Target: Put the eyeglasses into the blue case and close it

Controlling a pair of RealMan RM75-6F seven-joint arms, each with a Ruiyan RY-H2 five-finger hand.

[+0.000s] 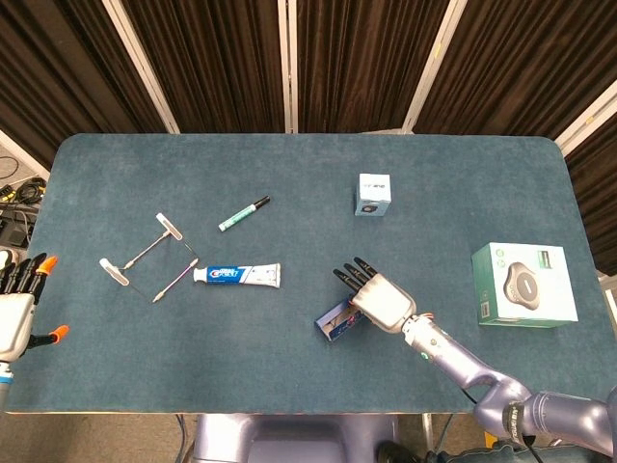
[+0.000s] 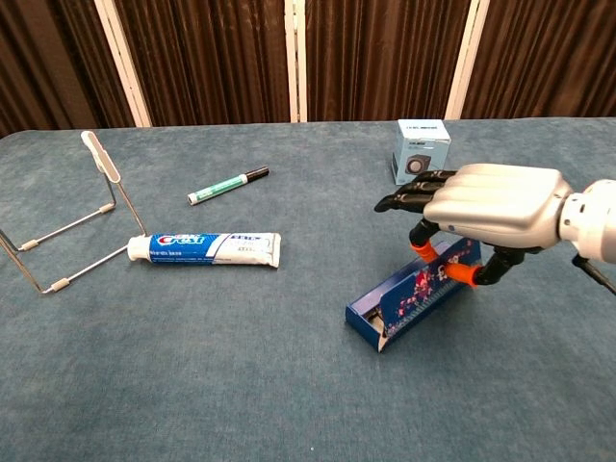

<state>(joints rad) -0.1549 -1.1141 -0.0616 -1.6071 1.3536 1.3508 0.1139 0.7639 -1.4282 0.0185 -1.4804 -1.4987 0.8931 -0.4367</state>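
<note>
Eyeglasses are not showing to me right now, so I cannot tell whether they are sitting inside the blue case (image 2: 416,293); it is lying directly under my right hand (image 2: 486,207), which is holding it, tilted, by its far end while the near end is resting on the table (image 1: 289,386). I am judging that the tilt is risking the contents sliding out, or the case slipping free. My left hand (image 1: 14,307) is hanging well off to the side, fingers spread, holding nothing. Beyond my right hand, the small box (image 2: 422,149) is standing close enough to get bumped.
</note>
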